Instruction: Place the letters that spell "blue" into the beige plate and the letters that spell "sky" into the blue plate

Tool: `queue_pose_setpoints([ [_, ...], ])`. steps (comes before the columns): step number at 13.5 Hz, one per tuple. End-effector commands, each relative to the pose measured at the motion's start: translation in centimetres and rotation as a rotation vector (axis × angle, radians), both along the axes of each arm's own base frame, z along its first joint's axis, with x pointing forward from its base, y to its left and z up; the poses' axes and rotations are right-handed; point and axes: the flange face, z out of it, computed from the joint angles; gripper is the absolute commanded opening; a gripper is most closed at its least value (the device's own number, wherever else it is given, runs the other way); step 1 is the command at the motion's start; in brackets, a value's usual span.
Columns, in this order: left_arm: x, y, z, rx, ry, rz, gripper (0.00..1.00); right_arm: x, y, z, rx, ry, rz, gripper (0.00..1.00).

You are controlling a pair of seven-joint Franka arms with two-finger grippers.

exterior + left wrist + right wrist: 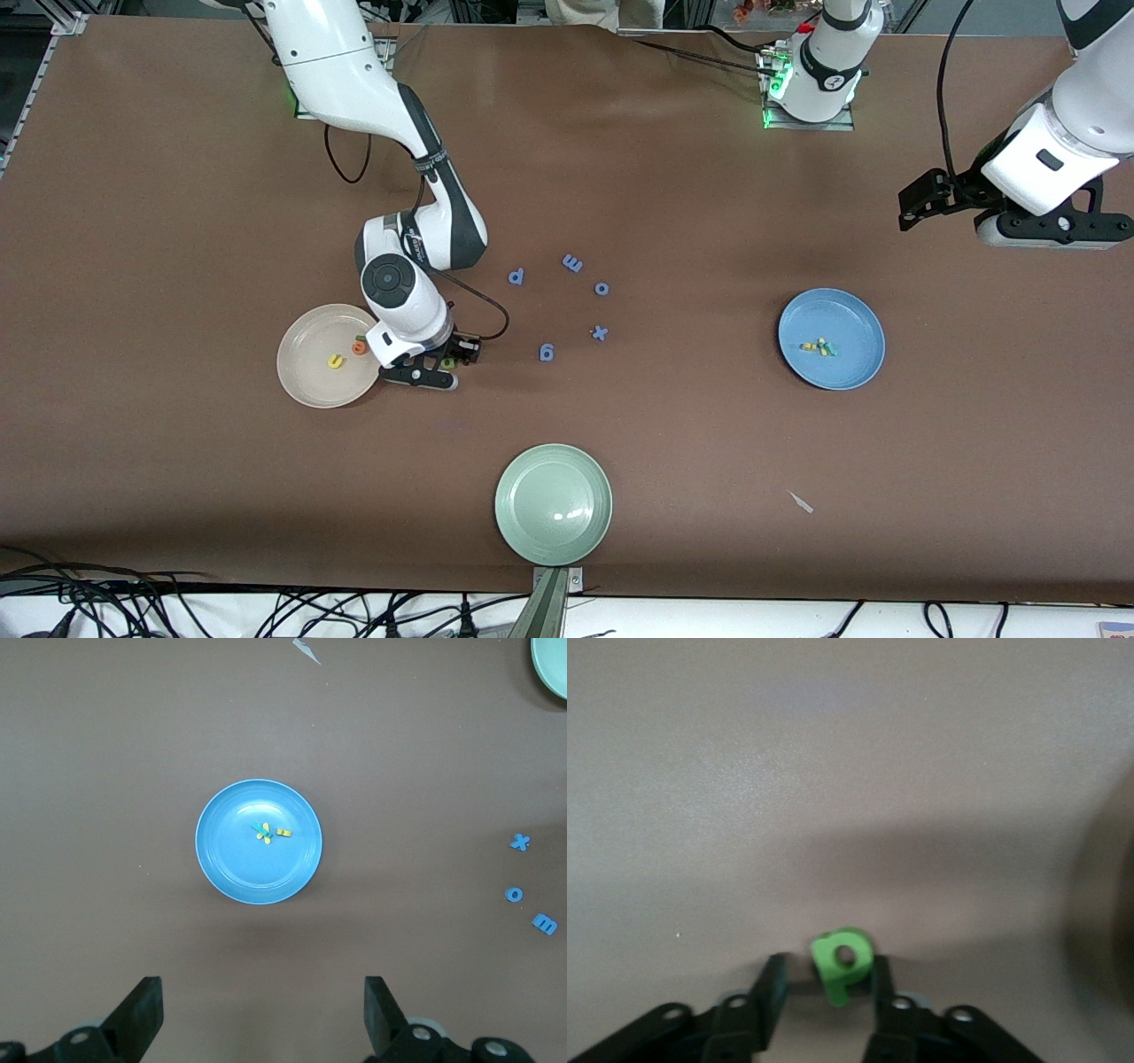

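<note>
The green looped b lies on the table just beside the beige plate, toward the left arm's end. My right gripper is down around it. One finger touches the letter and a gap shows at the other. The yellow u and orange e lie in the beige plate. In the blue plate sits a small cluster of yellow and teal letters. My left gripper waits open high over the table, looking down on the blue plate and its letters.
Several all-blue letters are scattered mid-table between the two plates. A pale green plate stands near the table's front edge. A small white scrap lies nearer the front camera than the blue plate.
</note>
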Motion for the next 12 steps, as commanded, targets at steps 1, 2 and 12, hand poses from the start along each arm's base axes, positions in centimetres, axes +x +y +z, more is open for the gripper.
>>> queue_pose_setpoints([
  [1, -0.2, -0.2, 0.7, -0.024, 0.005, -0.016, 1.0, 0.5, 0.2, 0.1, 0.016, -0.007, 0.003, 0.19],
  [2, -0.2, -0.2, 0.7, -0.024, 0.005, -0.016, 1.0, 0.6, 0.1, 0.2, 0.016, -0.007, 0.005, 0.15],
  [12, -0.2, -0.5, 0.7, -0.024, 0.005, -0.021, 1.0, 3.8, -11.2, 8.9, -0.03, 0.169, 0.256, 0.14],
])
